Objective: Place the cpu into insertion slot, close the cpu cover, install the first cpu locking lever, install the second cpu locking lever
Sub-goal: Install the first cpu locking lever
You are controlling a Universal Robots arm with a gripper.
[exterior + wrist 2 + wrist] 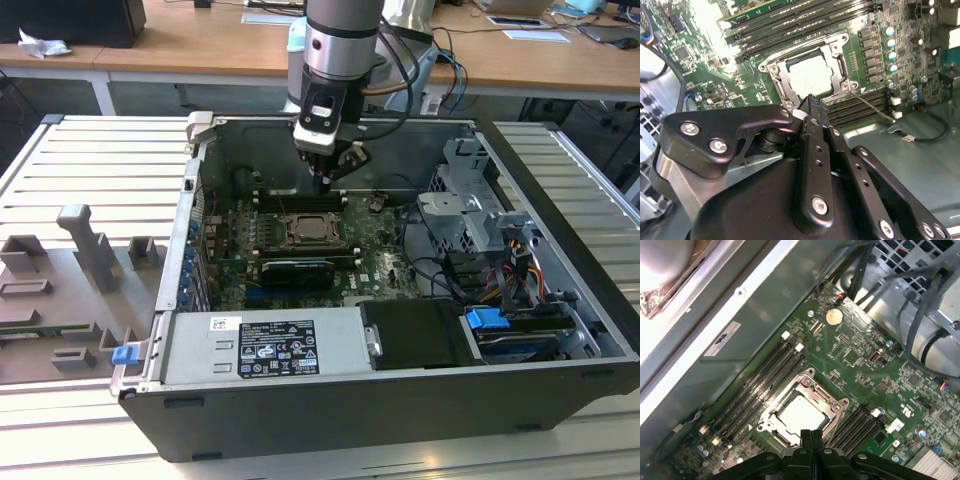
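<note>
The black metal tool point(325, 183) is being held low inside the open grey computer case point(400, 400) on the slatted table point(80, 160), near the insertion slot point(288, 241). Its fingers point(806, 445) are being pressed together, with nothing between them. The cpu point(799, 412), a flat, pale silvery square, is being cradled in the slot. The cpu cover point(781, 82), a thin silver-grey frame, is being shown lying flat around it. A thin metal rod point(870, 104) is being seen angled out from one corner, over the green circuit board point(860, 355).
</note>
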